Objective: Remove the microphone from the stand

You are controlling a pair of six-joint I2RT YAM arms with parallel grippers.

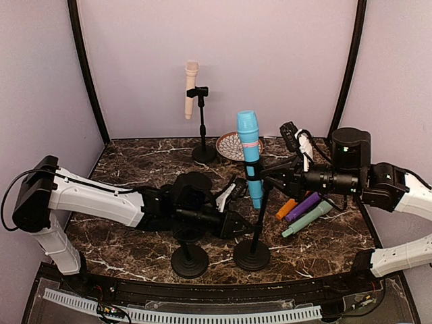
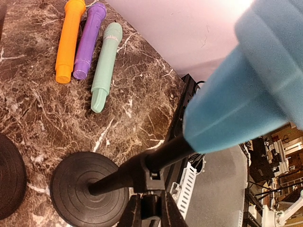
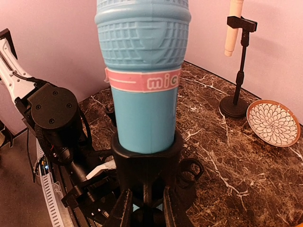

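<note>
A blue microphone (image 1: 250,145) with a pink band sits upright in the clip of a black stand (image 1: 252,255) at the table's front middle. My left gripper (image 1: 239,219) is shut on the stand's pole at its joint, low down; in the left wrist view the gripper (image 2: 151,213) pinches the joint block, with the round base (image 2: 87,189) below and the microphone (image 2: 246,90) above. My right gripper (image 1: 264,177) reaches in from the right. In the right wrist view it (image 3: 147,208) is shut on the neck under the clip (image 3: 147,163) that holds the microphone (image 3: 144,71).
A cream microphone (image 1: 192,88) stands in a second stand (image 1: 204,154) at the back, beside a patterned plate (image 1: 233,145). Orange (image 1: 286,208), purple (image 1: 302,206) and green (image 1: 307,219) microphones lie at the right. A further stand base (image 1: 190,260) sits under my left arm.
</note>
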